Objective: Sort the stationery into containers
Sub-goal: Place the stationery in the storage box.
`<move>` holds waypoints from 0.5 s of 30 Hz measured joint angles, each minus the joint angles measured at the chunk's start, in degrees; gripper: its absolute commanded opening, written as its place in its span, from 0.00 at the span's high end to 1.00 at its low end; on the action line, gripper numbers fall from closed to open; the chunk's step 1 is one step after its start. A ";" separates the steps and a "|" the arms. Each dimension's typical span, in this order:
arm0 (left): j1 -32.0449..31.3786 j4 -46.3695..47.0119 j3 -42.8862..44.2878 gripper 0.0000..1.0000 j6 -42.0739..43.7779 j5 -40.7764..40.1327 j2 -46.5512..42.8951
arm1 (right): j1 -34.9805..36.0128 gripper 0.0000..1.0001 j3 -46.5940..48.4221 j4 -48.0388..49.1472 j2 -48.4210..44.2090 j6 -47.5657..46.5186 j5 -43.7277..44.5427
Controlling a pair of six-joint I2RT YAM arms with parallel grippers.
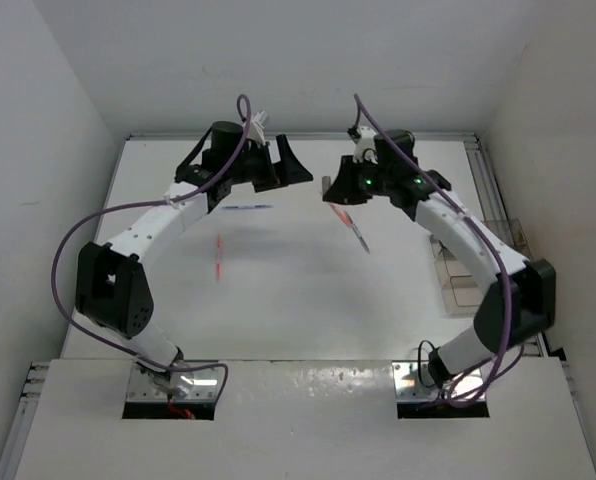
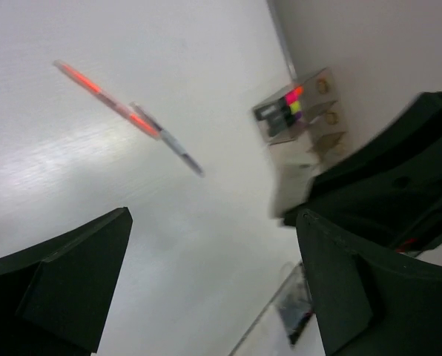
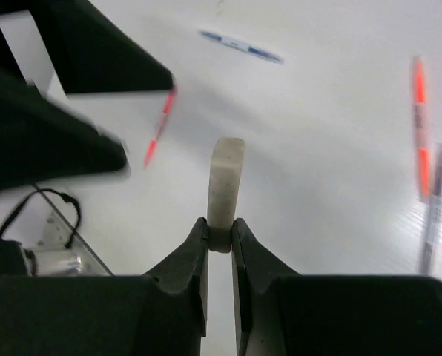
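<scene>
A tan eraser block (image 3: 225, 178) stands upright between the jaws of my right gripper (image 3: 219, 227), which is shut on its lower end above the table. From the top view this gripper (image 1: 331, 190) hovers mid-table at the back. Facing it close by is my left gripper (image 1: 283, 170), open and empty, its fingers (image 2: 65, 289) spread wide. Thin pens lie loose: an orange pen (image 2: 106, 100) tip to tip with a grey pen (image 2: 173, 144), a blue pen (image 1: 246, 207) and a second orange pen (image 1: 219, 257). A clear container (image 2: 291, 111) holds highlighters with coloured ends.
Clear plastic boxes (image 1: 465, 285) stand along the table's right edge beside my right arm. White walls close in the table on the left, back and right. My right arm's black body (image 2: 399, 178) fills the right of the left wrist view.
</scene>
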 measured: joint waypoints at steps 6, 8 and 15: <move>3.15 -12.63 6.16 0.00 17.94 -4.74 0.11 | -11.04 1.00 -13.14 -8.37 -18.56 -12.94 -0.90; 3.98 -17.49 10.43 0.00 23.58 -7.85 1.60 | -16.48 1.00 -16.72 -13.22 -25.33 -16.35 0.83; 5.79 -23.50 6.12 0.00 29.57 -17.16 2.56 | -35.50 1.00 -28.55 -30.21 -45.46 -19.52 10.08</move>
